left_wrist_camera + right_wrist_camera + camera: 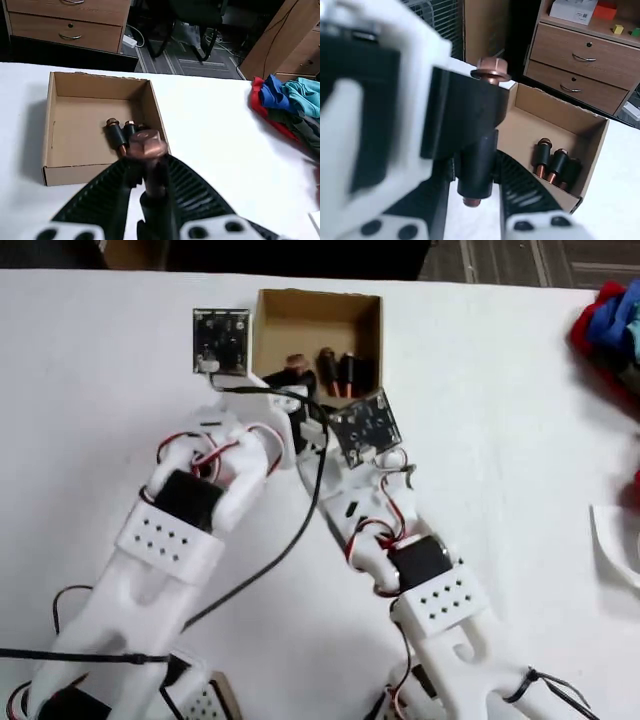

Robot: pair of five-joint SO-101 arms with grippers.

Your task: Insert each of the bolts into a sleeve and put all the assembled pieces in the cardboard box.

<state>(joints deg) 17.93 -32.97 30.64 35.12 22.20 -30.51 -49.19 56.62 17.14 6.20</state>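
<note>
We judge that the insertion step is nearly finished. The left gripper (150, 161) pinches the bolt (145, 143) on its shaft, just under the copper head. In the right wrist view the sleeve (476, 176) hangs on the lower shaft and the bolt tip comes out below it. The right gripper (472, 165) has its fingers close on both sides of the sleeve, so it seems to clamp it.

In the high view the two grippers meet at the 7 o'clock corner of the cardboard box (320, 296), which stands at 12 o'clock on the table. What look like three assembled pieces (338, 372) lie at the box's 5 o'clock side.

For the next move, we think the left fingers must let go so that the head can sit on the sleeve. Then the right arm needs to go a little toward 12 o'clock and drop the piece inside, without hitting the box wall.
</note>
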